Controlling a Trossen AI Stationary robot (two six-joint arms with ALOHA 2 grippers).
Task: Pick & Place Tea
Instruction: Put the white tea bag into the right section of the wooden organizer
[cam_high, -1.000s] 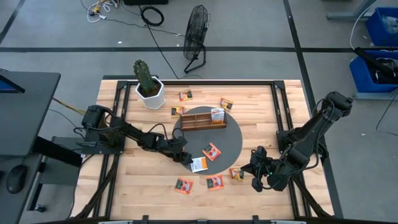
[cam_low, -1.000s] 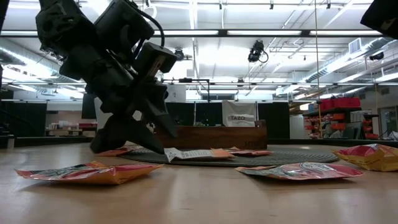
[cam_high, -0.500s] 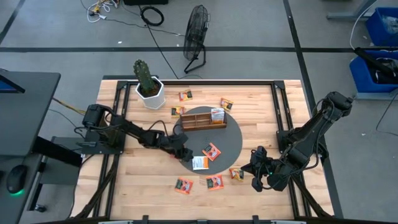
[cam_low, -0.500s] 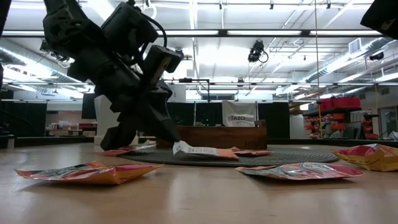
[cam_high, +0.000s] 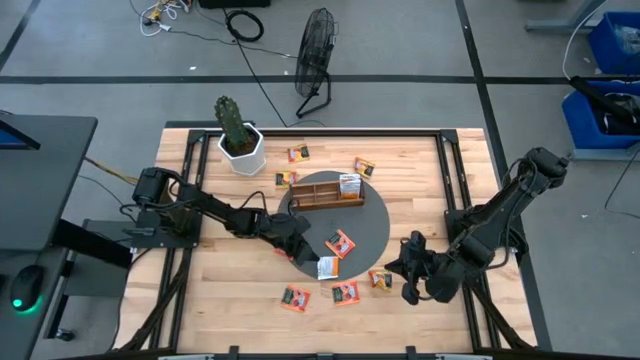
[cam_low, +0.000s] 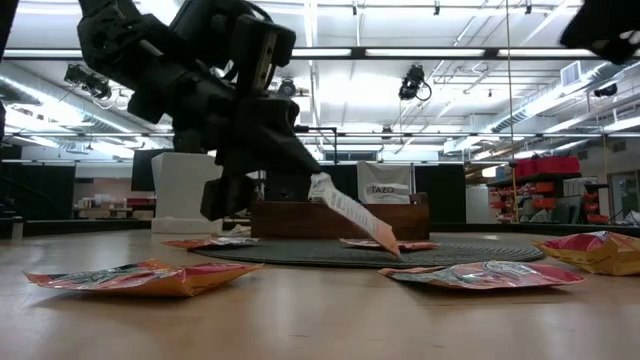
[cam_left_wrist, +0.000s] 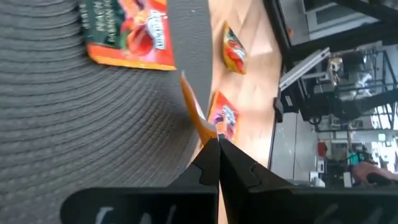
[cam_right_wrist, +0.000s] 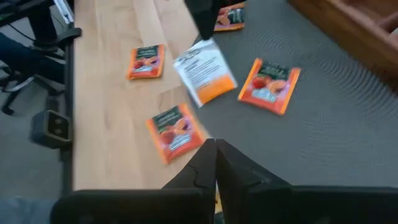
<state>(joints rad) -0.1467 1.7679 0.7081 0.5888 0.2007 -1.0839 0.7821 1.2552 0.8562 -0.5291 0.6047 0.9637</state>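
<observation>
Your left gripper (cam_high: 303, 250) pinches a white-and-orange tea sachet (cam_low: 350, 213) by its top edge at the front rim of the round grey woven mat (cam_high: 375, 225), fingers clamped on the paper. In the low view the flat square packet hangs tilted, its lower corner seemingly just touching the ribbed mat, though you cannot be sure from that angle. Behind it on the mat sits the brown wooden slotted tray (cam_high: 320, 191), with one sachet standing at its right end. Another orange sachet (cam_high: 341, 243) lies flat on the mat just beside the held one. More crinkled orange packets (cam_high: 345, 293) lie on the pale plank tabletop in front of the mat. Your right gripper (cam_high: 408, 275) starts to move high over the wood to the mat's right-front, fingers pressed together on nothing.
</observation>
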